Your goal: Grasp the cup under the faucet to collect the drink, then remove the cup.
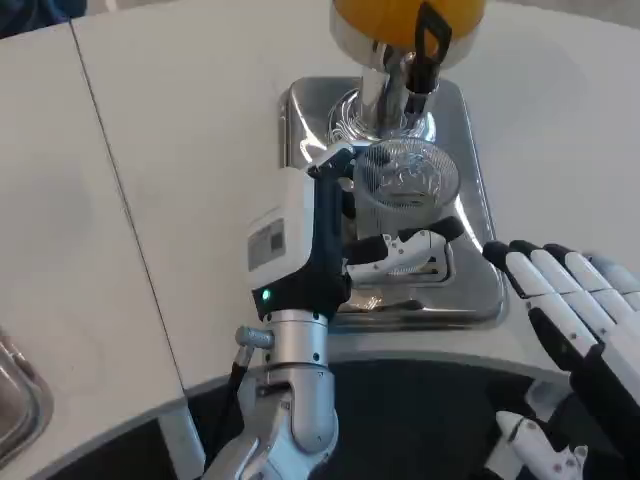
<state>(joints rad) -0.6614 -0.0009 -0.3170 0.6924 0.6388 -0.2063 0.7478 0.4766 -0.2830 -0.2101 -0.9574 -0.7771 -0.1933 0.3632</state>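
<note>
A clear plastic cup point(405, 180) stands on the chrome drip tray point(470, 140) just below the dispenser's chrome spout point(392, 88) and black tap lever point(432, 42). The cup looks empty. My left hand point(318, 235) reaches in from the left and grips the cup; its thumb lies across the cup's near side and its fingers curl at its far left side. My right hand point(570, 300) hovers at the tray's right front corner with its fingers straight and apart, holding nothing.
The orange drink tank point(395, 20) sits above the spout at the top edge. A metal rim point(18, 400) shows at the lower left. The white table point(180, 150) has a seam running down its left part, and its curved front edge is near my body.
</note>
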